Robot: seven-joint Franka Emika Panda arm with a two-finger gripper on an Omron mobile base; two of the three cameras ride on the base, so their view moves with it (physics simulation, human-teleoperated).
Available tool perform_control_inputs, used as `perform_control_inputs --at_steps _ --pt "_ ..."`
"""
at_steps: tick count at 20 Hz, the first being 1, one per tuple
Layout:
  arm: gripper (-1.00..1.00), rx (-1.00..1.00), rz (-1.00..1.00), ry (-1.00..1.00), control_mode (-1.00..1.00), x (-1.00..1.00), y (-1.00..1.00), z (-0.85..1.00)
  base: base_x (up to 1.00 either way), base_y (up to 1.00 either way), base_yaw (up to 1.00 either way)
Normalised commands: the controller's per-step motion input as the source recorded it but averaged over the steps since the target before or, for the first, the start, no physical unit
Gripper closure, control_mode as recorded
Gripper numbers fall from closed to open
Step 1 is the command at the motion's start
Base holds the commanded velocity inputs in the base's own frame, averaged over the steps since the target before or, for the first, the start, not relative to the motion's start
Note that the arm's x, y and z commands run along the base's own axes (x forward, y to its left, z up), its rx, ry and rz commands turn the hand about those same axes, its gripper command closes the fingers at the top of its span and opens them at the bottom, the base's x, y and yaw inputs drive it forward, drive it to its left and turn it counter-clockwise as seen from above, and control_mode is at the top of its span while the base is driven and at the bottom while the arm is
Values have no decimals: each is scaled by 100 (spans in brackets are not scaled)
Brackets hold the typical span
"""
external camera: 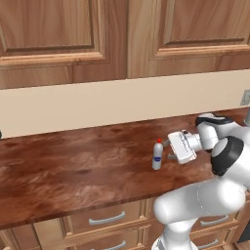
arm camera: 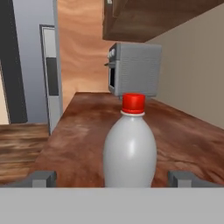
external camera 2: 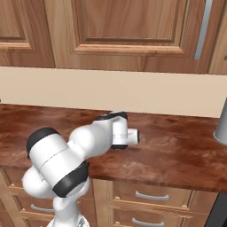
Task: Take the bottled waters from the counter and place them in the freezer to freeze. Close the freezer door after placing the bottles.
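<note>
White arm links fill the lower right of the left base view, and beyond them the hand (external camera: 172, 149) lies level over the worktop (external camera: 73, 166), pointing left at the red-capped bottle (external camera: 157, 155). That bottle stands upright near the middle of the slab, just beside the fingertips and apart from them. Drawers (external camera: 105, 218) with silver handles run under the front edge. This looks like the reach for the first bottle: nothing is gripped yet.

From the right base view the arm's shoulder and elbow sit closest, and the wrist blocks the bottle; the worktop (external camera 2: 177, 155) runs on to the right, where a grey object (external camera 2: 221, 124) stands at the frame's edge, too cropped to name.

Looking along the hand, the two dark fingertips (arm camera: 41, 178) stand spread wide at either side, with the bottle (arm camera: 130, 151) centred between them, cap up. Its contents cannot be judged; the body reads as opaque pale grey. A grey toaster oven (arm camera: 133, 70) sits further along the worktop. Next, I judge, the hand must ease forward until the fingers flank the body, then close.
</note>
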Motion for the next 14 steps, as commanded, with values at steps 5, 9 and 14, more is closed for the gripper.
perform_control_inputs --at_steps 5,9,14 --pt "-100 6 0 1 -100 7 6 -2 0 0 0" --pt "-100 5 0 2 -100 7 9 0 0 0 0" --pt "-100 5 0 2 -100 1 5 0 0 0 0"
